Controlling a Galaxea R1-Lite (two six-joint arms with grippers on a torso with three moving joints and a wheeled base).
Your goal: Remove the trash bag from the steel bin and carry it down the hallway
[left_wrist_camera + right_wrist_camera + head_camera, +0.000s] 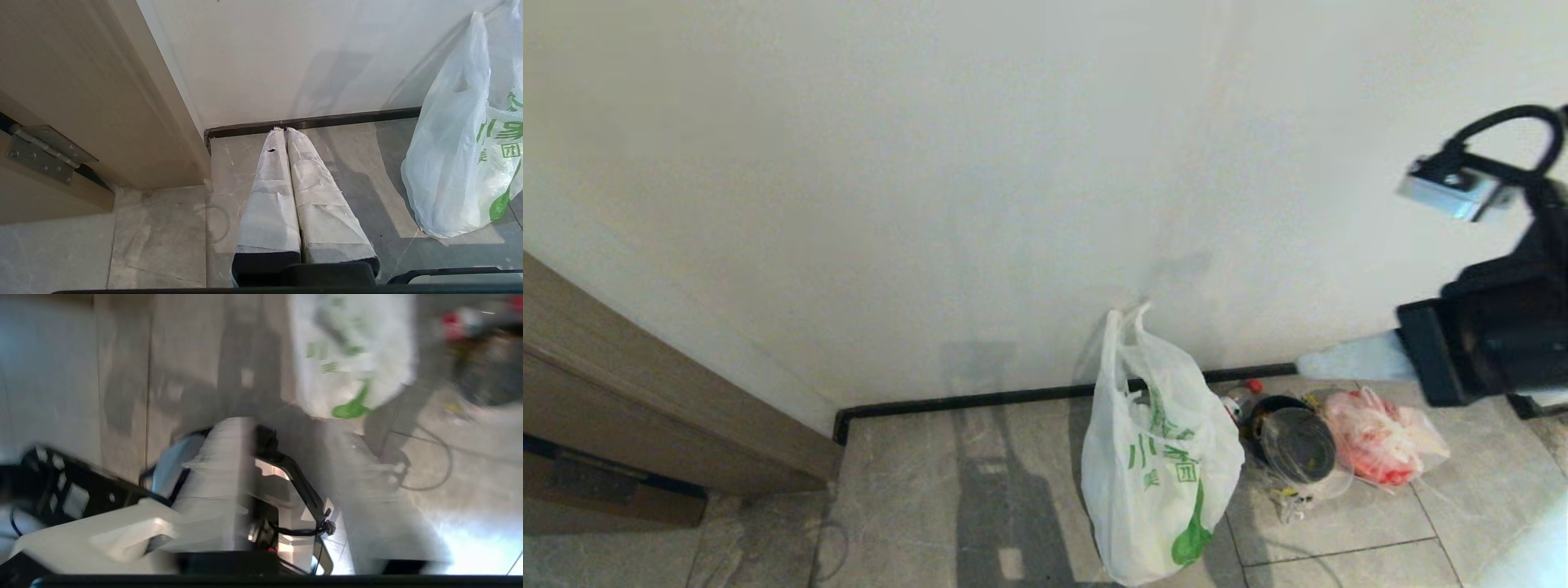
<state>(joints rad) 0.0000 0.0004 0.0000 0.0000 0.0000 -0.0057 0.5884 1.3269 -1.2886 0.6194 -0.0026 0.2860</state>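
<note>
Right pincer [1347, 359], seemingly parted and empty, hangs right of the trash bag [1156, 457]; lifting and carrying remain.

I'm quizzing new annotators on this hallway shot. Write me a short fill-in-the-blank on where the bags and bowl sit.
1. The trash bag stands on the floor against the ___.
2. Its printing is ___ in colour.
3. The clear bag beside the black bowl holds ___ contents.
4. The left end effector has its fingers ___.

Missing words: wall; green; red; shut
</note>
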